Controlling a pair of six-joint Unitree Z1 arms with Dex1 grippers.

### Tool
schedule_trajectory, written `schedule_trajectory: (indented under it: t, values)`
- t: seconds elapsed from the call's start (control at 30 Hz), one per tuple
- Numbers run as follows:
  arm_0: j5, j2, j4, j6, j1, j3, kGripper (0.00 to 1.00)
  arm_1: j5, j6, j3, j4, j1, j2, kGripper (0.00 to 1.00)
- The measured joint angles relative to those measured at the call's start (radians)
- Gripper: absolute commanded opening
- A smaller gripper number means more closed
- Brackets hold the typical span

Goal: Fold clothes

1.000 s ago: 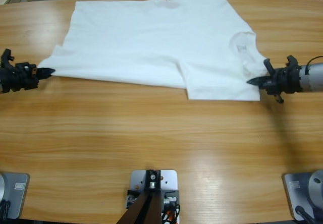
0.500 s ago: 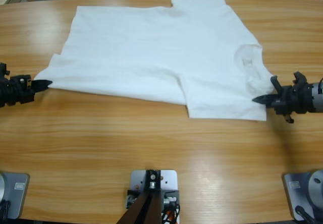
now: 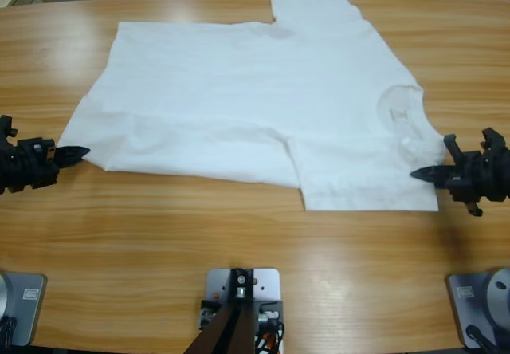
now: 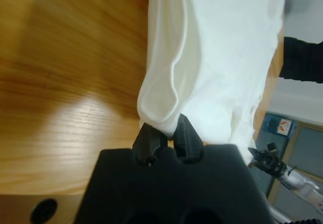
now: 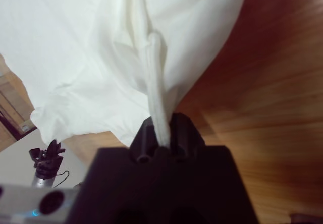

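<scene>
We see the white T-shirt [image 3: 255,91] spread on the wooden table [image 3: 239,234], between the two pincers and stretching away from both toward the table's far edge. The cloth is plain white and mostly flat, with soft creases. The ribbed crew neck [image 3: 405,107] lies toward the right pincer, the hem end toward the left one. One short sleeve [image 3: 307,7] points to the far edge. On the near side the cloth is doubled over, giving a squared flap [image 3: 366,182] whose corner lies just beside the right pincer. We cannot make out a chest logo.

Left pincer [image 3: 80,155]: comes in low from the side edge, tip at the shirt's near hem corner. In the left wrist view its jaws are clamped on a rounded fold of hem [image 4: 161,103], and the cloth runs straight away from the left pincer [image 4: 165,135] in long folds over the table [image 4: 65,72]. Beyond the shirt, the other arm's pincer shows small.

Right pincer [image 3: 421,174]: comes in low from the opposite side, tip at the shirt's edge just below the neck. In the right wrist view its jaws are closed on a thick ribbed band [image 5: 157,82] that rises from between the tips of the right pincer [image 5: 162,133], with white cloth fanning out beyond it. Bare table [image 5: 272,82] lies to one side of the pincer.
</scene>
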Motion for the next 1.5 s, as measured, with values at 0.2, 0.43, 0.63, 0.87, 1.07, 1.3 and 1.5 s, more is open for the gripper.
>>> schedule_trajectory:
  t: [0.2, 0.43, 0.63, 0.87, 1.07, 1.3, 1.5]
  values:
    - [0.072, -0.04, 0.304, 0.089, 0.023, -0.138, 0.0, 0.017, 0.0, 0.0, 0.002, 0.001, -0.007, 0.0]
    - [0.113, -0.029, 0.552, 0.141, 0.012, -0.273, 0.0, 0.064, 0.0, 0.0, 0.006, 0.001, 0.005, 0.0]
    - [0.125, -0.029, 0.674, 0.141, -0.034, -0.345, 0.0, 0.068, 0.002, 0.0, 0.027, 0.001, 0.012, 0.0]
    - [0.148, -0.019, 0.722, 0.141, -0.039, -0.377, 0.0, 0.067, 0.01, 0.0, 0.045, 0.001, 0.015, 0.0]
    - [0.16, 0.009, 0.761, 0.141, -0.039, -0.389, 0.0, 0.067, 0.01, 0.0, 0.047, 0.001, 0.017, 0.0]
    - [0.16, 0.002, 0.883, 0.092, -0.042, -0.46, 0.0, 0.067, 0.016, 0.0, 0.064, 0.001, 0.018, 0.0]
    - [0.16, -0.015, 0.927, -0.001, -0.102, -0.484, 0.0, 0.068, 0.02, -0.001, 0.079, 0.001, 0.018, 0.0]
